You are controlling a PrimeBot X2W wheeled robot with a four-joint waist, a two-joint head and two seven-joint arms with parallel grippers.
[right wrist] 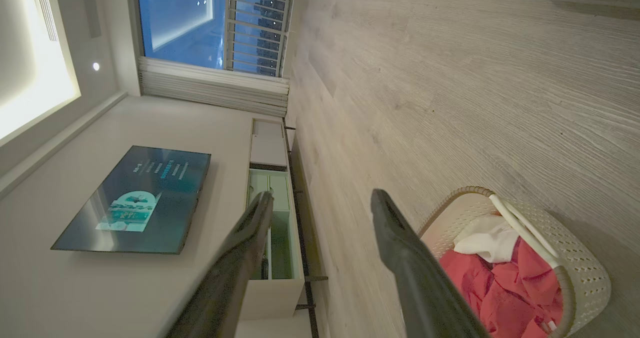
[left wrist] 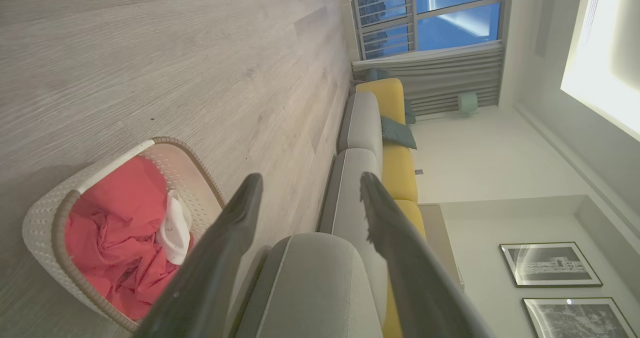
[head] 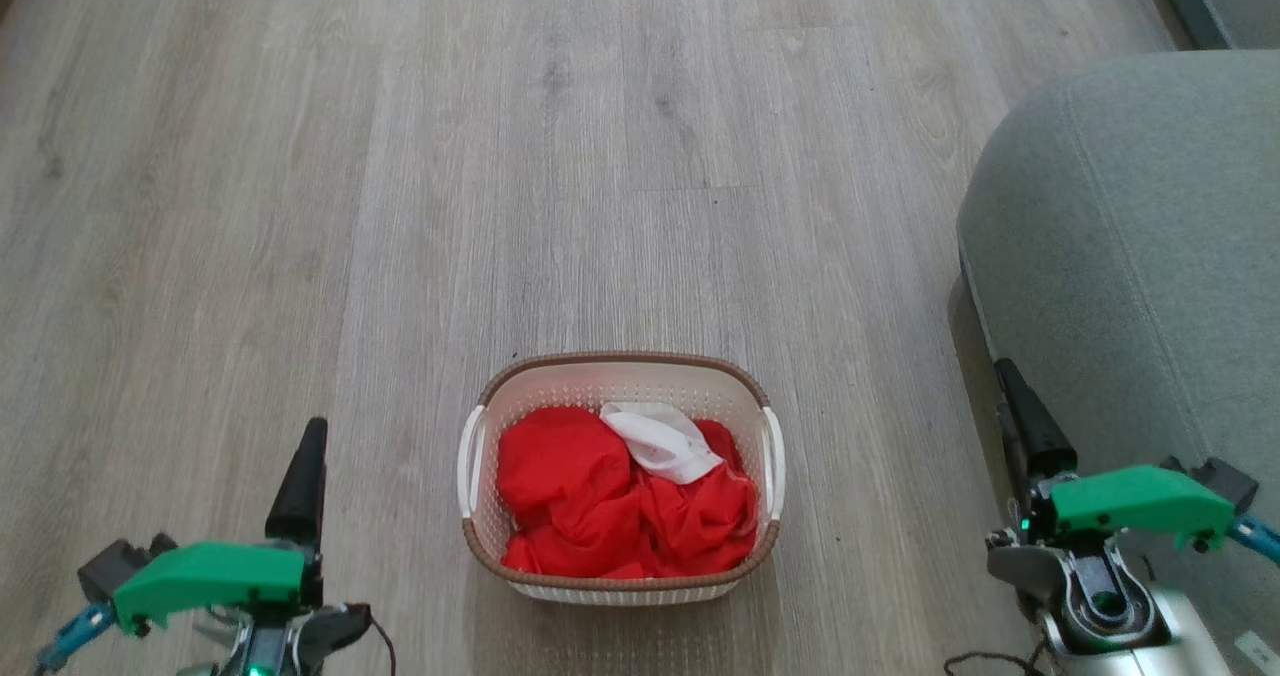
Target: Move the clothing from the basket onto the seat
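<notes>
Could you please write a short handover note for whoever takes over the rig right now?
Left gripper: jaws open, empty, left of the basket.
Right gripper: jaws open, empty, beside the seat.
Clothing, red with a white piece on top, all lies in the basket on the floor; the seat stands to its right.
Done: nothing on the seat yet.
To do: lift every piece out and lay it on the seat.

The head view is bright, even and sharp. Soft shadows lie on the floor (head: 300,156) under the basket (head: 620,360) and along the seat (head: 1130,236). Both wrist views are dimmer: the ceiling light panel (left wrist: 605,53) is blown out white, the window (left wrist: 450,13) is deep blue, the near fingers (left wrist: 215,268) are soft, and straight lines bow slightly toward the edges.
</notes>
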